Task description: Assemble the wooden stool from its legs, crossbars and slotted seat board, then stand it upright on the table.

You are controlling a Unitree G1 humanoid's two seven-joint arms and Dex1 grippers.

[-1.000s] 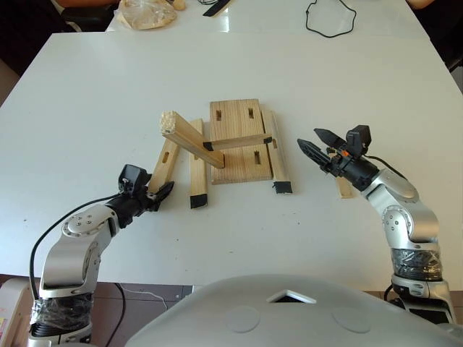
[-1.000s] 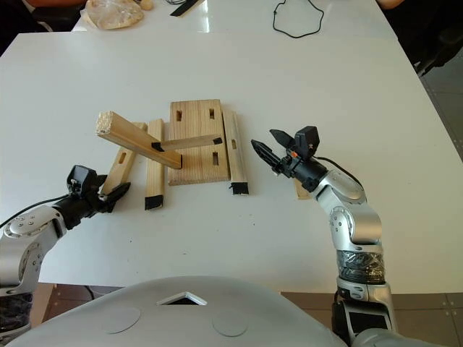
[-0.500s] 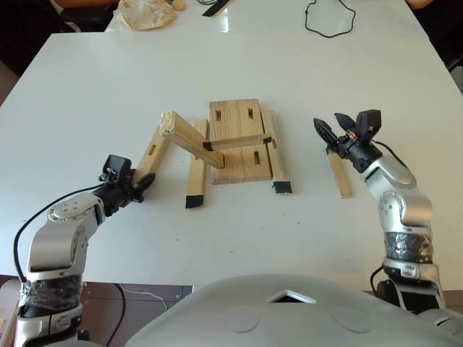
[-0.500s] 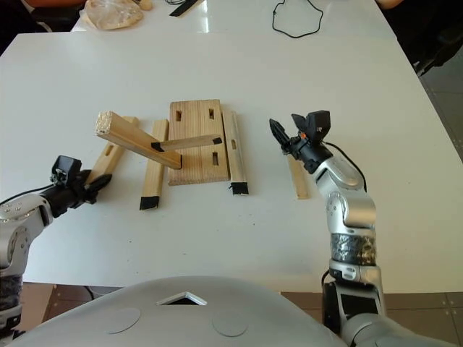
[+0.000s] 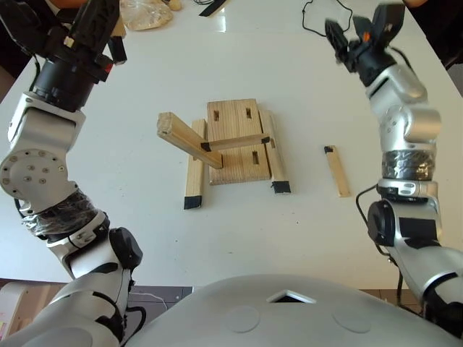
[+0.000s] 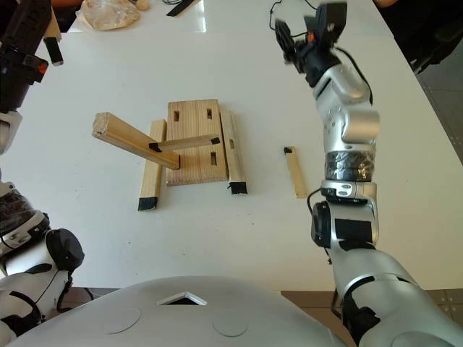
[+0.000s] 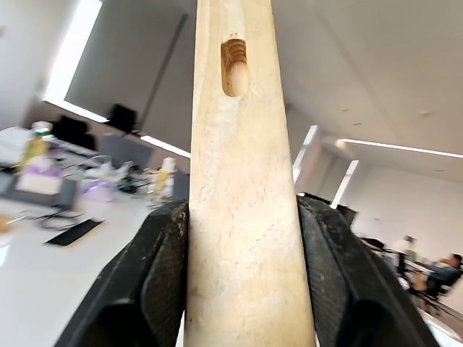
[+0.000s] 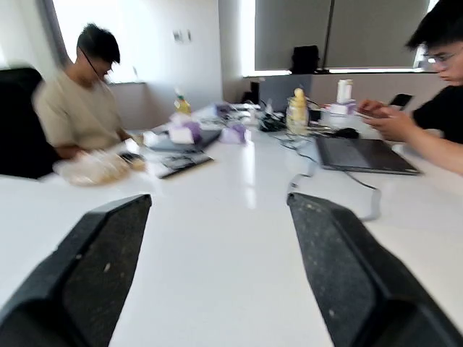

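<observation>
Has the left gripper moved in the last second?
Yes. From near-left of the seat board, the left gripper rose toward the table's far left, carrying a slotted leg.

Matt pale wood seat board (image 5: 235, 168) on smooth white table (image 5: 108, 108).

No writing, label, number or sign can be read in any view. The seat board (image 5: 233, 126) at mid-frame carries plain wood grain and slots.
</observation>
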